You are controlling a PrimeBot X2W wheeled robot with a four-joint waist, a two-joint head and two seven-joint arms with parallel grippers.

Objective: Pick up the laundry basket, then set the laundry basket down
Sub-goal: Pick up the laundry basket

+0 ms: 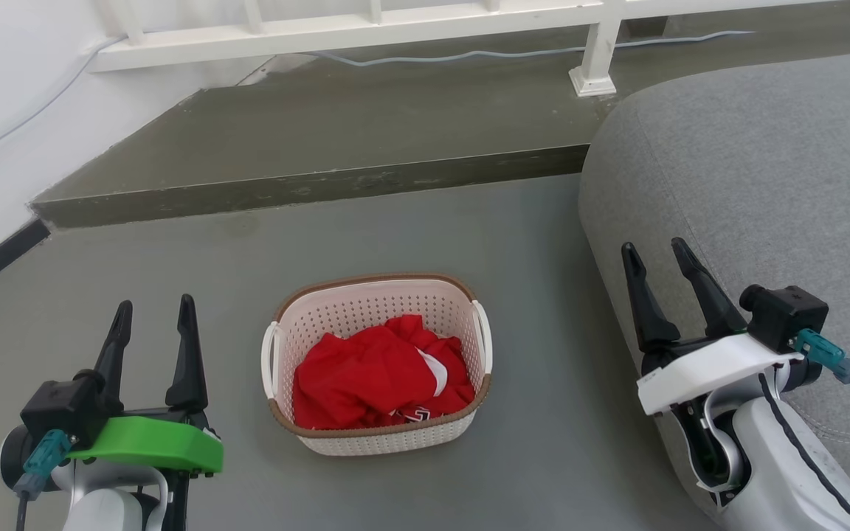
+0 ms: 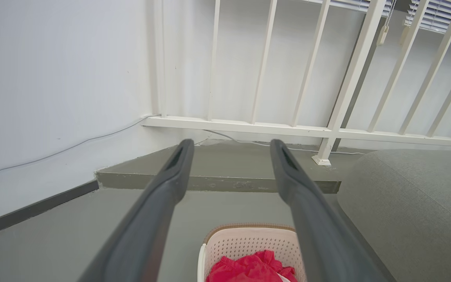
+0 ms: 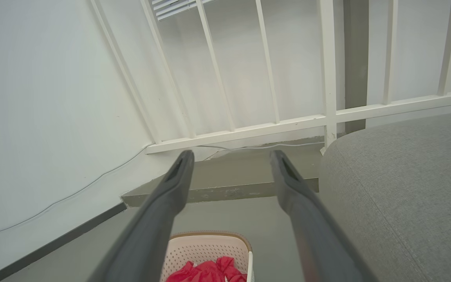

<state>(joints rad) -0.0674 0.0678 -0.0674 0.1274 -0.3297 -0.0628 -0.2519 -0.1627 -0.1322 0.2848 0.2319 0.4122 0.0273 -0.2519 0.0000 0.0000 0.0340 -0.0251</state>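
- The left hand hovers at the near left, its two fingers spread and holding nothing. The right hand hangs at the near right beside the grey sofa, likewise spread and empty.
- Between them, a little farther out, the laundry basket stands upright on the floor with a crumpled red garment inside. Neither hand touches it.
- Judging by this, the pick-up has not yet begun, and the approach is the step in hand.
- The next move calls for both hands to come down and inward, each to a white side handle, and to close there evenly so the basket rises level.
- Farthest off lie a raised step and a white railing.
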